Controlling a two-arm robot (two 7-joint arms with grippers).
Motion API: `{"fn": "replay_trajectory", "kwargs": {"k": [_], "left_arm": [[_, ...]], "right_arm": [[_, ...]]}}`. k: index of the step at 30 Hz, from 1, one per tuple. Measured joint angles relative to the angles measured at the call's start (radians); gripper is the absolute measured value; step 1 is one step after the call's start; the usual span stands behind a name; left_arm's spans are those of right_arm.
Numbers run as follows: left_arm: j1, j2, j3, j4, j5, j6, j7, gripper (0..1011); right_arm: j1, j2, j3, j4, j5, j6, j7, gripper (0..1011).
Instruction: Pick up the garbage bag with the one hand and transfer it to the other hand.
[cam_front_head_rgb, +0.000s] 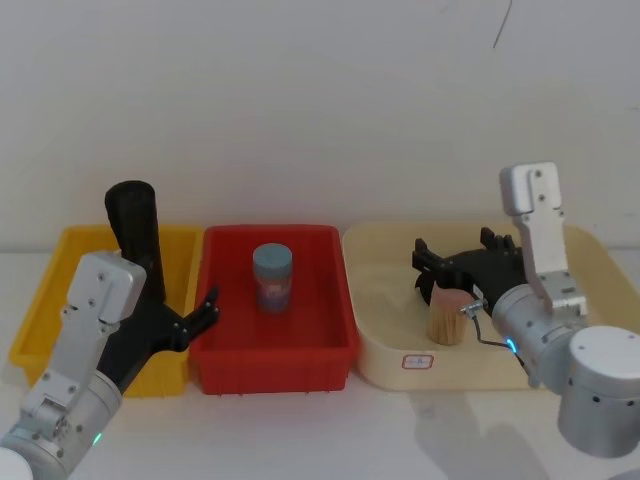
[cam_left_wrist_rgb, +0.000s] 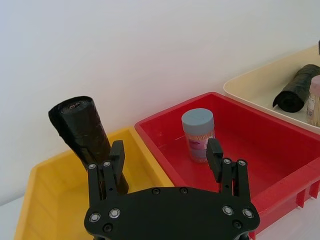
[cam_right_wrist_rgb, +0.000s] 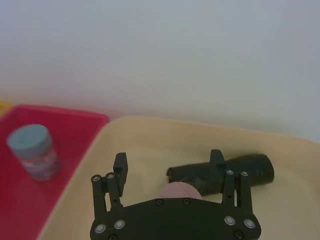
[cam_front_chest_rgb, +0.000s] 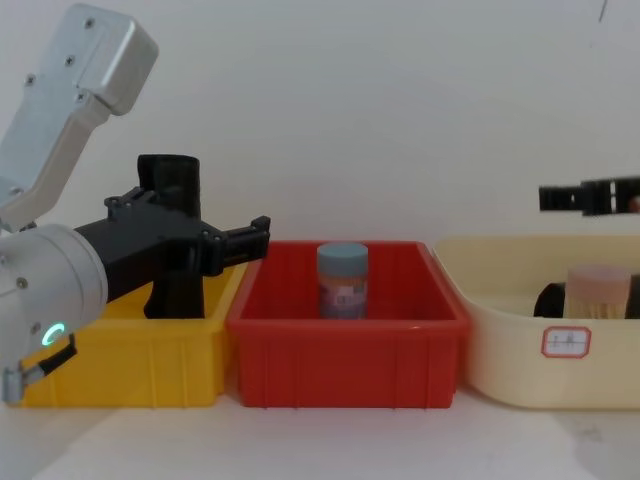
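Note:
The garbage bag (cam_front_head_rgb: 134, 222), a thick black crinkly roll, stands leaning in the yellow bin (cam_front_head_rgb: 38, 312). It also appears in the left wrist view (cam_left_wrist_rgb: 81, 131) and the chest view (cam_front_chest_rgb: 177, 235). My left gripper (cam_front_head_rgb: 188, 316), on the green-ringed wrist, is open just in front of the roll, above the wall between the yellow and red bins. In the left wrist view the left gripper (cam_left_wrist_rgb: 166, 152) has the roll just outside one finger, not between the two. My right gripper (cam_front_head_rgb: 455, 250) hangs open over the cream tray (cam_front_head_rgb: 385, 372), holding nothing (cam_right_wrist_rgb: 168, 161).
A blue-lidded jar (cam_front_head_rgb: 272, 277) stands in the red bin (cam_front_head_rgb: 270, 372). In the cream tray a second black roll (cam_right_wrist_rgb: 240, 170) lies beside a wooden jar with a pink lid (cam_front_head_rgb: 449, 313), both under the right gripper. A white wall runs behind the bins.

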Motion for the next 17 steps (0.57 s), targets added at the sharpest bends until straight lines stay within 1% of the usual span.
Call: {"fn": "replay_trajectory", "kwargs": {"k": [5, 10, 17], "left_arm": [[0.0, 0.0, 0.0, 0.0, 0.0, 0.0, 0.0, 1001], [0.0, 0.0, 0.0, 0.0, 0.0, 0.0, 0.0, 1001], [0.0, 0.0, 0.0, 0.0, 0.0, 0.0, 0.0, 1001]], "right_arm": [[-0.028, 0.002, 0.007, -0.064, 0.026, 0.003, 0.028, 1000], [-0.057, 0.004, 0.006, -0.121, 0.045, 0.007, 0.052, 1000], [-0.082, 0.007, 0.003, -0.17, 0.061, 0.012, 0.07, 1000]]}}
